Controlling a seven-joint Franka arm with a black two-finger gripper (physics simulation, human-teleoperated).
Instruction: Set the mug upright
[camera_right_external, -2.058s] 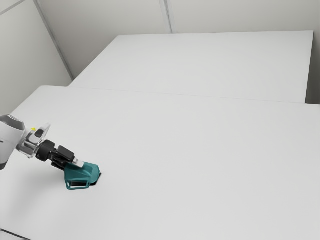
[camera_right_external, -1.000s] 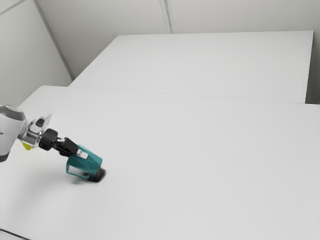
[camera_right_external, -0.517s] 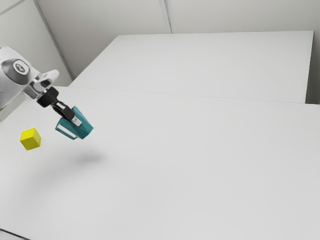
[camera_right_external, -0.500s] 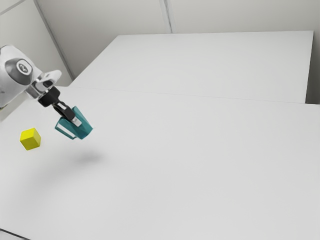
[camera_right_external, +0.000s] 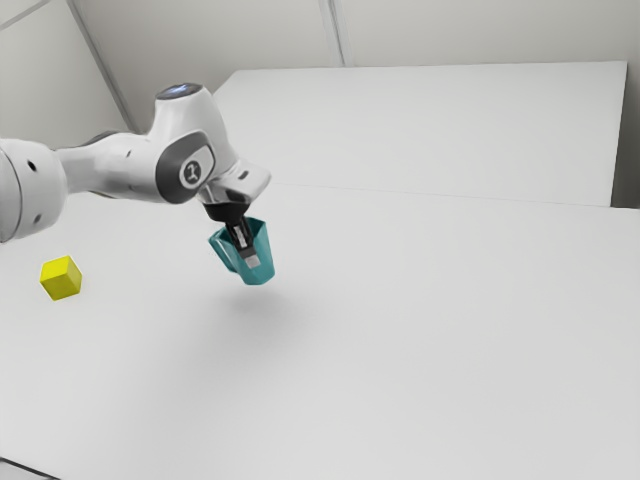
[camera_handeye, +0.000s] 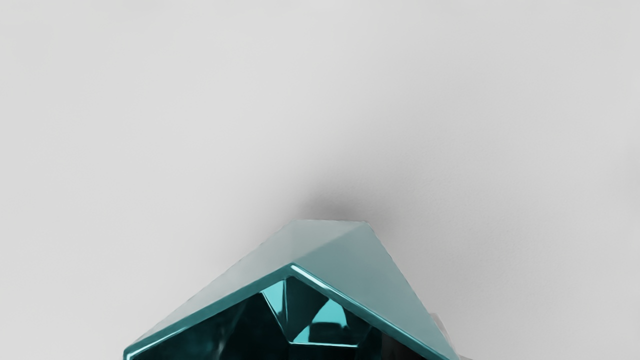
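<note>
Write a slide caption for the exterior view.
The tool holds a teal mug, slightly tilted, above the white table, with a yellow cube toward the exterior view's left.

Bright, diffuse light washes the white table (camera_right_external: 430, 330) before you in the exterior view, apparently from above, leaving the top of the yellow cube (camera_right_external: 61, 279) brighter than its darker side, while the walls (camera_right_external: 220, 35) sit in duller gray. A faint, feathered shadow spreads across the table below the teal mug (camera_right_external: 262, 262), and your wrist view shows it as a smoky gray patch beside the mug's base. White glints streak the mug's rim there, and turquoise highlights flare within its near-black interior.
</note>
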